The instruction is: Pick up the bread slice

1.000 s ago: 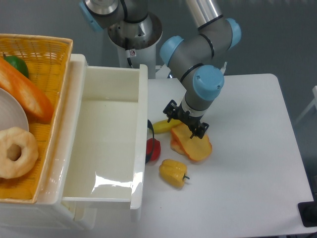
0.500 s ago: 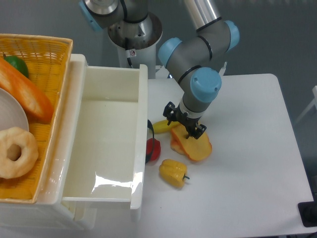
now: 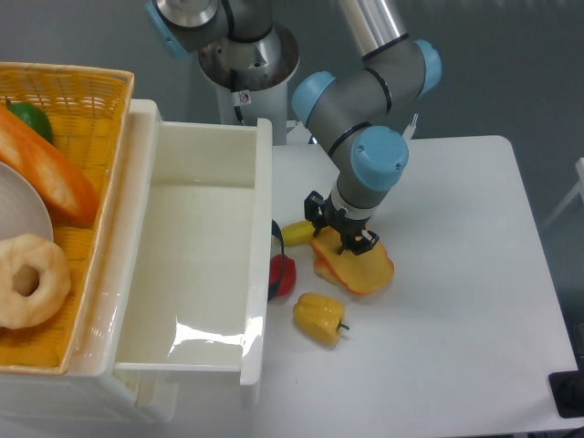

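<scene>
The bread slice (image 3: 363, 268) lies on the white table, yellow-orange with a darker crust rim and its rounded end toward the lower right. My gripper (image 3: 339, 235) points down onto its upper-left end. The fingers have drawn in and pinch that edge. The slice looks slightly tipped, with its far end still on the table. The gripper hides the gripped end.
A small yellow piece (image 3: 297, 232) lies just left of the gripper, a red piece (image 3: 284, 276) against the white bin (image 3: 263, 182), a yellow pepper (image 3: 319, 318) below the slice. The basket (image 3: 64, 91) at left holds a baguette (image 3: 46, 169), doughnut (image 3: 32, 278), plate (image 3: 18, 214).
The fingers have closed from a wide spread to a narrow pinch on the slice's upper-left edge. The slice has shifted slightly to the right.
</scene>
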